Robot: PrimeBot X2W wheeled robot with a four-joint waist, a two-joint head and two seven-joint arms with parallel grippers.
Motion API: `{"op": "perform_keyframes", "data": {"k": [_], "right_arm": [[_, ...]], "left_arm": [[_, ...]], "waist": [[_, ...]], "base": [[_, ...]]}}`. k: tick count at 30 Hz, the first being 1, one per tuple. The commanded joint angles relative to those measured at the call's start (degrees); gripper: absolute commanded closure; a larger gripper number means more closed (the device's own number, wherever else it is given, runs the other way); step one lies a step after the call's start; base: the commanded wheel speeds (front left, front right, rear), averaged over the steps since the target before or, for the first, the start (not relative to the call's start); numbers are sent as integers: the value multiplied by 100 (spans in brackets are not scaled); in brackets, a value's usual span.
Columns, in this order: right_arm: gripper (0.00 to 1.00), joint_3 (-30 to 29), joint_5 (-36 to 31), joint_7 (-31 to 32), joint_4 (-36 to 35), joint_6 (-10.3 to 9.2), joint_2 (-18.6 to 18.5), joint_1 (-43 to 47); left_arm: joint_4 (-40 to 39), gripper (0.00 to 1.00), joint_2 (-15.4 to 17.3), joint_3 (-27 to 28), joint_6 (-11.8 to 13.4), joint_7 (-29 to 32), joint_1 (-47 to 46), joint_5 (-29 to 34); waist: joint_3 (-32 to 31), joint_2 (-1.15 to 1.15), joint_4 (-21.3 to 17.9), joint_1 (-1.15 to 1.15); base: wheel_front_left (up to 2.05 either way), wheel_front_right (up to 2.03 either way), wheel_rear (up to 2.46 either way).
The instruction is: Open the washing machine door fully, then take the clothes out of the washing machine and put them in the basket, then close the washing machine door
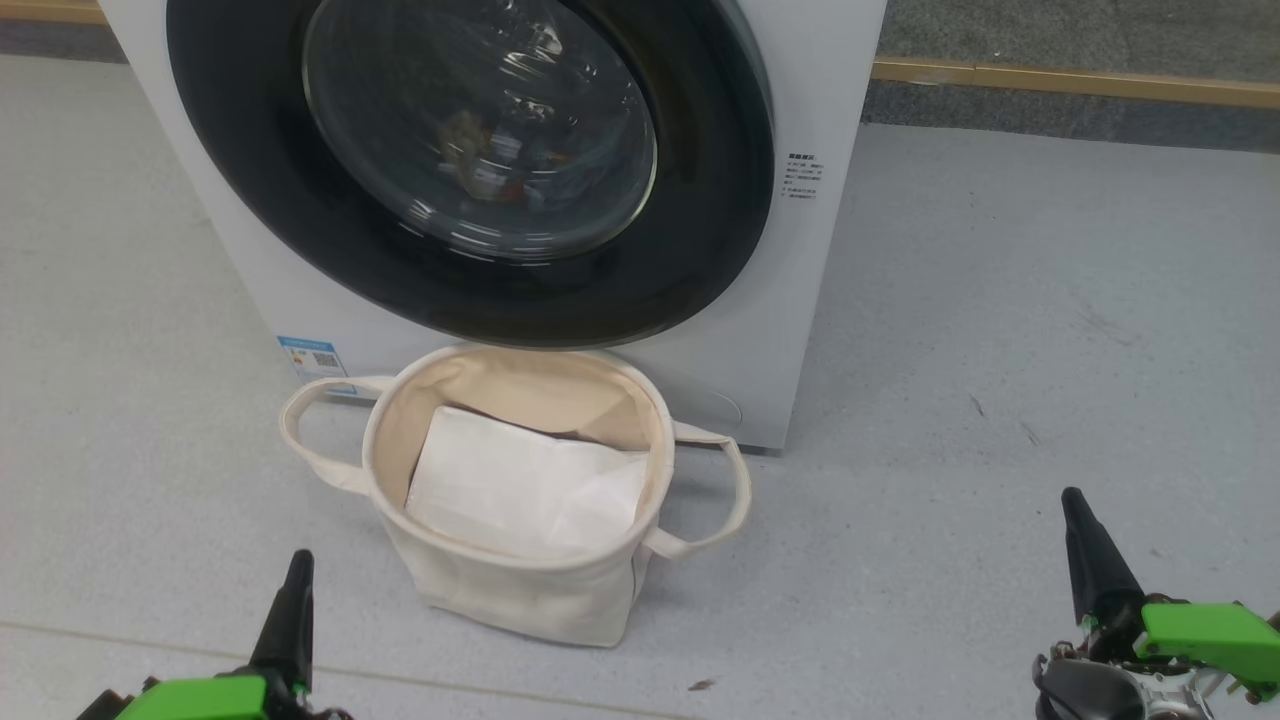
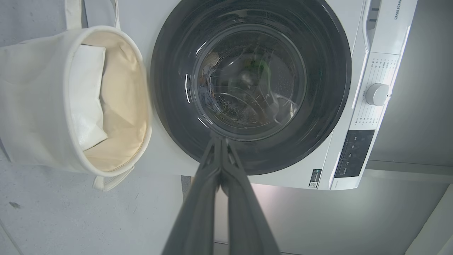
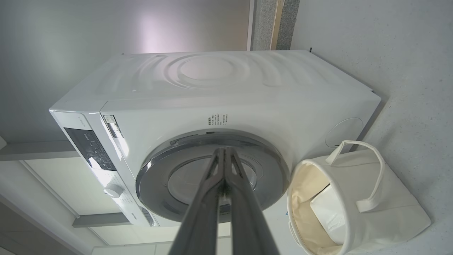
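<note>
Clothes [image 1: 490,165] we see only dimly through the shut door [image 1: 700,250]; the washer [image 1: 760,380] is cut off above, basket [image 1: 520,590] just before it. Left claw [image 1: 298,560] and right claw [image 1: 1073,497] pinched together, empty.

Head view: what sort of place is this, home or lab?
Likely a staged laundry corner in a lab or showroom, though not certain: a white front-loading washing machine stands on a plain grey floor, a cream canvas basket before it, a speckled grey surface behind the machine.
</note>
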Motion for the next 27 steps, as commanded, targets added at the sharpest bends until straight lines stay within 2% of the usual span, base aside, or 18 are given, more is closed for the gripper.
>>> {"op": "perform_keyframes", "data": {"k": [1,27], "right_arm": [[100,112,33,41,-229,1,-32,-84],[100,113,33,41,-229,1,-32,-84]], "left_arm": [[-220,100,33,192,-40,44,-210,-19],[-220,100,33,192,-40,44,-210,-19]], "waist": [[0,0,0,0],[0,0,0,0]], "base": [[0,0,0],[0,0,0]]}}
